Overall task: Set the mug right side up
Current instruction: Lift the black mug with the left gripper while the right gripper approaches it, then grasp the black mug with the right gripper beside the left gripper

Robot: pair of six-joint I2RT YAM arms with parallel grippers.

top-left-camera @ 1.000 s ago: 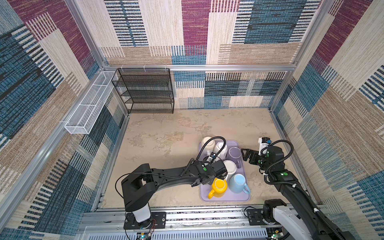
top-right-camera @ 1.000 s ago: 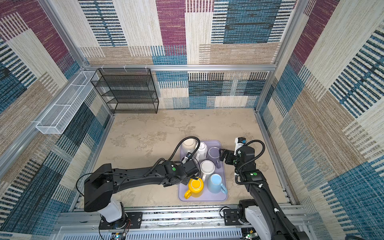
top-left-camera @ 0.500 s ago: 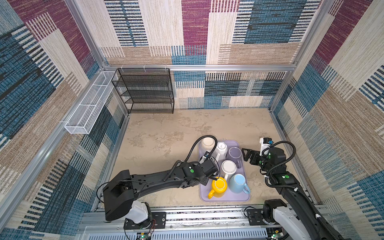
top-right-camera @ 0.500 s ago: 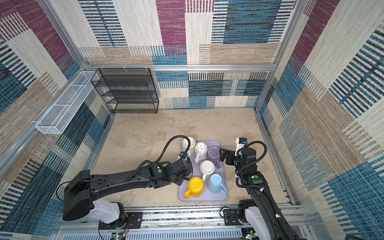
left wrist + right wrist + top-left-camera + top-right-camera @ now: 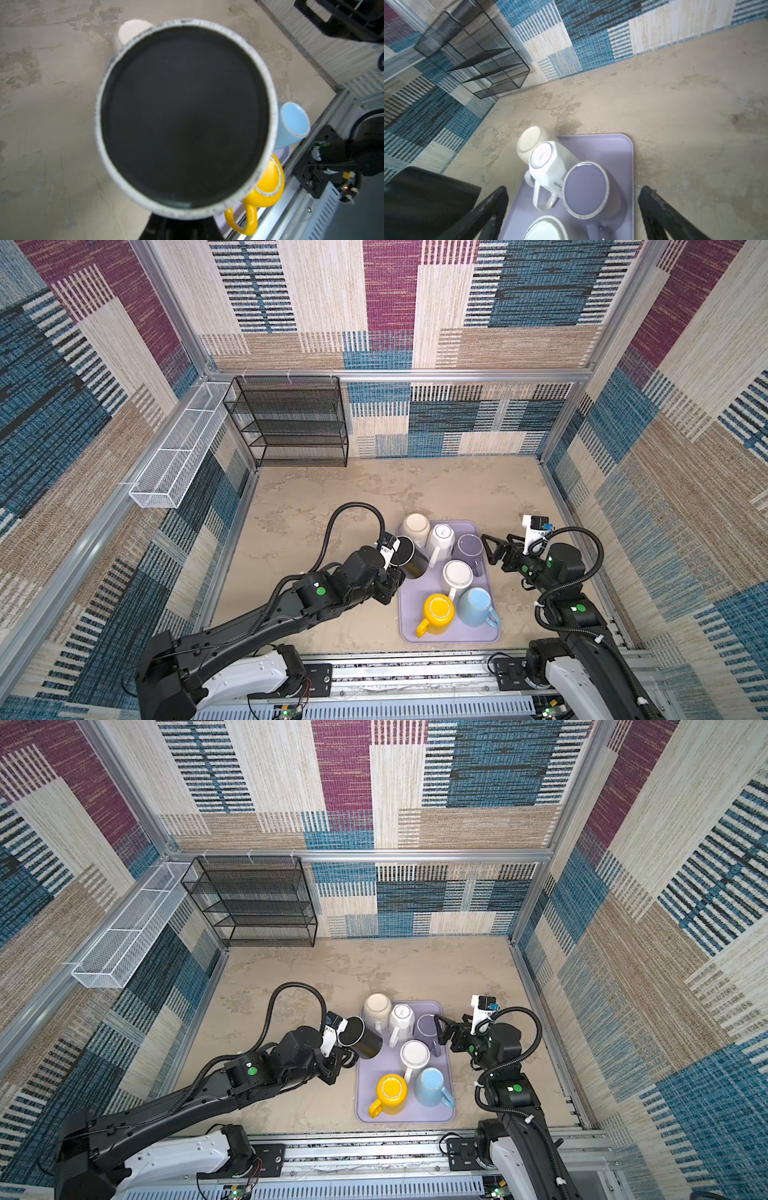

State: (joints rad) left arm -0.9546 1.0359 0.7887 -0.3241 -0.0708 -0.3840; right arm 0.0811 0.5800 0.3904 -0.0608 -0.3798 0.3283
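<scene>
A: Where's the black mug (image 5: 409,558)?
B: Lower centre in both top views. It is off the surface and tilted, over the left edge of the lavender tray (image 5: 449,637). Base faces the upper left of the frame, mouth end the lower right.
A: Left gripper (image 5: 390,583)?
B: Clenched on that mug from the lower left. The contact point is hidden under the mug body. In the left wrist view its dark base with a pale ring fills most of the frame.
A: Right gripper (image 5: 492,549)?
B: Jaws spread wide, grasping nothing. It sits right of centre, just beside the tray's right edge. In the right wrist view the purple mug (image 5: 586,190) shows between its fingers (image 5: 488,212).
A: Rest of the tray?
B: Cream mug (image 5: 415,526) at the upper left corner, white faceted mug (image 5: 442,537) beside it, both base up like the purple one. Yellow mug (image 5: 438,608) and blue mug (image 5: 473,605) sit at the lower end.
</scene>
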